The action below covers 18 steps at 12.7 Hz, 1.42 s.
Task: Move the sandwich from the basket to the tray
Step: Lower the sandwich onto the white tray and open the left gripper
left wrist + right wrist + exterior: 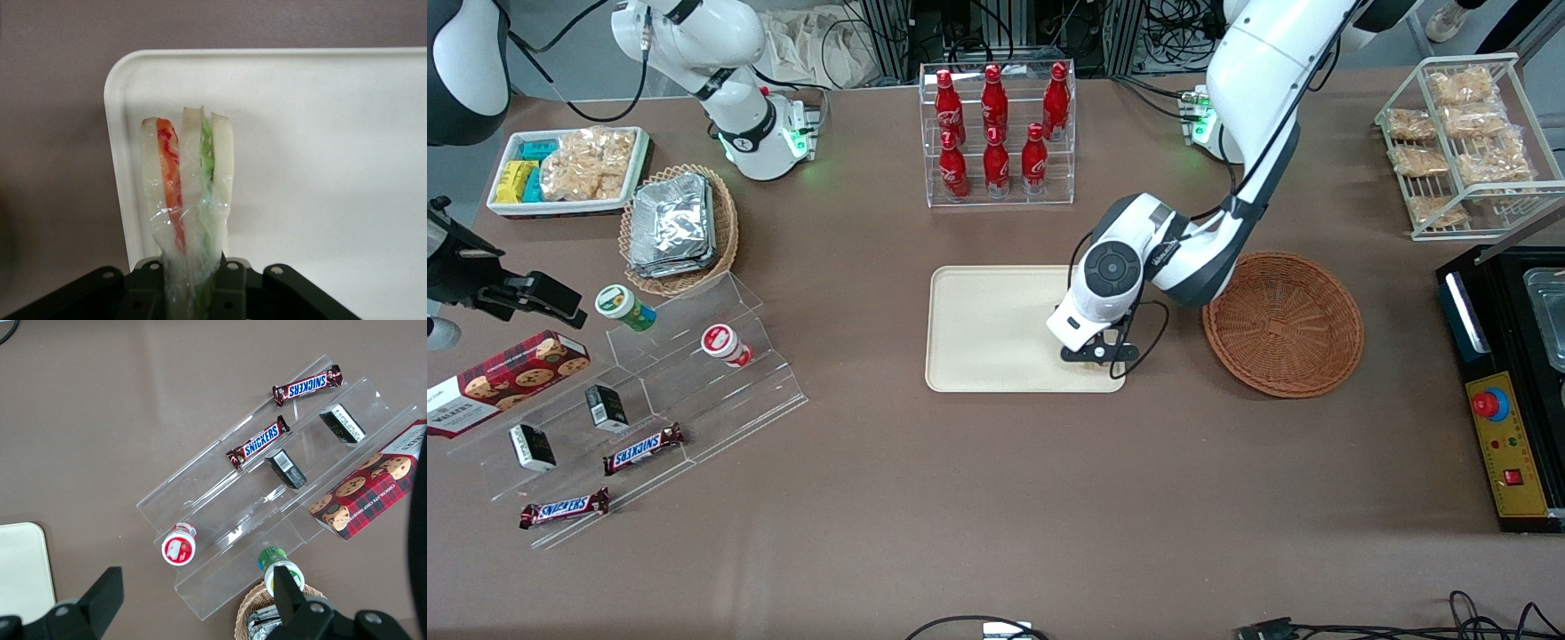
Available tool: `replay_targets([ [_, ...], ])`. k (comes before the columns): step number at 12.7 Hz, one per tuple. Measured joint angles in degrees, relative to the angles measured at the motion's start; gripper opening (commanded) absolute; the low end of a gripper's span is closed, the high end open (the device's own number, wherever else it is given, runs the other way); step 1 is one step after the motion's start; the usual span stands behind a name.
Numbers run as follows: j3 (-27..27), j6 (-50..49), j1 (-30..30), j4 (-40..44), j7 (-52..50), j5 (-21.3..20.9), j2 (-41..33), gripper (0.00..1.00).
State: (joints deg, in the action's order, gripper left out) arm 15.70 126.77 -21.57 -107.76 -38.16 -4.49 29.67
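My gripper [1096, 356] hangs low over the corner of the cream tray [987, 329] that lies nearest the front camera and the round wicker basket [1283, 322]. It is shut on the sandwich [188, 193], a wrapped wedge of white bread with red and green filling that stands out from the jaws over the tray's corner [133, 80]. In the front view the gripper hides the sandwich. Nothing lies in the basket, which sits beside the tray toward the working arm's end of the table.
A clear rack of red cola bottles [997, 133] stands farther from the front camera than the tray. A wire shelf of snack bags [1463, 142] and a black control box [1507, 391] lie toward the working arm's end. An acrylic stand with snacks [640, 409] lies toward the parked arm's end.
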Motion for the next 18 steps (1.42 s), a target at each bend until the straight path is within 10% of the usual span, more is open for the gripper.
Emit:
replay_targets([
  [1, -0.4, 0.6, 0.0, 0.0, 0.0, -0.1, 0.6, 0.21],
  [2, -0.6, 1.0, 0.0, 0.0, 0.0, -0.1, 1.0, 0.92],
  [3, -0.7, 1.1, 0.0, 0.0, 0.0, -0.1, 1.1, 1.0],
  [12, -0.8, -0.3, 0.3, 1.1, -0.1, -0.3, 0.4, 1.0],
  [18, -0.8, -19.7, 6.4, 10.1, 3.5, -0.4, -9.5, 1.0],
])
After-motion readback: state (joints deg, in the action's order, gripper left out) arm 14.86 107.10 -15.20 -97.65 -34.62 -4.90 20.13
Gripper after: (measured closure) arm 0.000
